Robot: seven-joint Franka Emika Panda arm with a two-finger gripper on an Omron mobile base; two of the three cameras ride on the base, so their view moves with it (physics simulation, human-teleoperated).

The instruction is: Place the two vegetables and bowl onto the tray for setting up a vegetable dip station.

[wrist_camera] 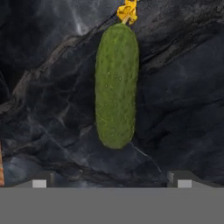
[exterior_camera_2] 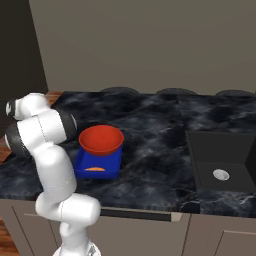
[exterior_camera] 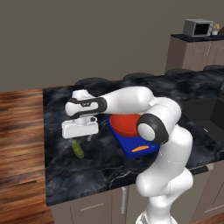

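A green pickle-like vegetable (exterior_camera: 78,149) lies on the dark marble counter (exterior_camera: 61,175), left of the tray. In the hand view this vegetable (wrist_camera: 116,85) lies lengthwise with a yellow flower at its far end. My gripper (exterior_camera: 80,138) hangs open just above it, fingers pointing down, nothing between them; both fingertips (wrist_camera: 39,181) are short of the near end. The blue tray (exterior_camera: 131,148) carries the red-orange bowl (exterior_camera: 124,124) at its far end and the orange carrot piece (exterior_camera: 140,148) at its near end. From the right I see the bowl (exterior_camera_2: 101,140), tray (exterior_camera_2: 114,167) and carrot (exterior_camera_2: 94,169).
A sink (exterior_camera_2: 220,160) is sunk into the counter to the right. A microwave (exterior_camera: 197,27) stands on a far cabinet. The counter's left edge drops to wood floor (exterior_camera: 19,131). Dark round stool tops (exterior_camera: 92,82) line the far edge.
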